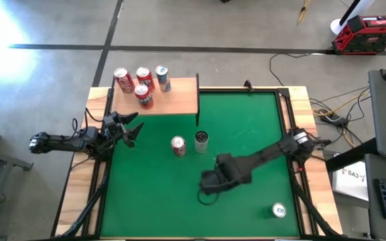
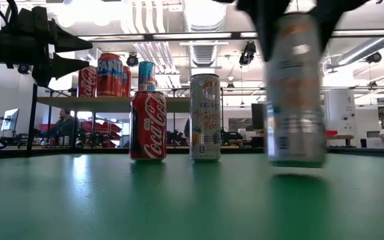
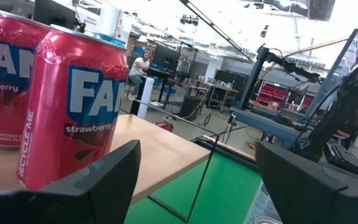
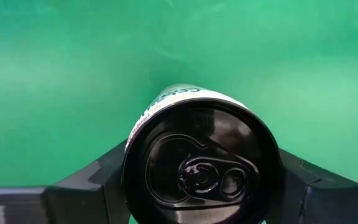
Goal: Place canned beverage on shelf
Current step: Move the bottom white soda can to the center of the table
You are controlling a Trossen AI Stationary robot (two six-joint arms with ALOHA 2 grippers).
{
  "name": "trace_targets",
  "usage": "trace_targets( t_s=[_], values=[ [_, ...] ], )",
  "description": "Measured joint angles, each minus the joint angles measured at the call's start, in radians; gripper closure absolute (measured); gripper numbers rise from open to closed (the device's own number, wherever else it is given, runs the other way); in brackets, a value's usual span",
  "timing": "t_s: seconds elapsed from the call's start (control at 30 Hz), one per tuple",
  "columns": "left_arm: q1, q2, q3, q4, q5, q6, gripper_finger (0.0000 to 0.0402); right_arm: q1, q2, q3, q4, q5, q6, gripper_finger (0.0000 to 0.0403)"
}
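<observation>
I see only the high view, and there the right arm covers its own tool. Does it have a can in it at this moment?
Observer: Yes. In the right wrist view the right tool is shut on an upright silver can with a black top, with one finger on each side.
Operator: Does that can stand on the mat, or is it in the air?
Observer: In the low view its bottom seems to be just above the green mat, with a shadow under it.
Operator: And the left tool, is anything in it?
Observer: No. In the left wrist view the left tool is open and empty. Red strawberry Fanta cans stand on the light-wood shelf just ahead of it.
</observation>
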Motion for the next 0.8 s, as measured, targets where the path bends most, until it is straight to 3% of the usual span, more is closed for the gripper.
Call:
trace_targets(
  t_s=[0.43,0.8],
  values=[
    [0.0,0.001,0.0,-0.003,0.0,0.0,0.0099,-0.175,0.247,0.413,-0.17,0.019,-0.27,0.0162],
    [0.0,0.002,0.0,-0.004,0.0,0.0,0.0099,-0.231,0.262,0.465,-0.17,0.09,-0.341,0.0146]
  ],
)
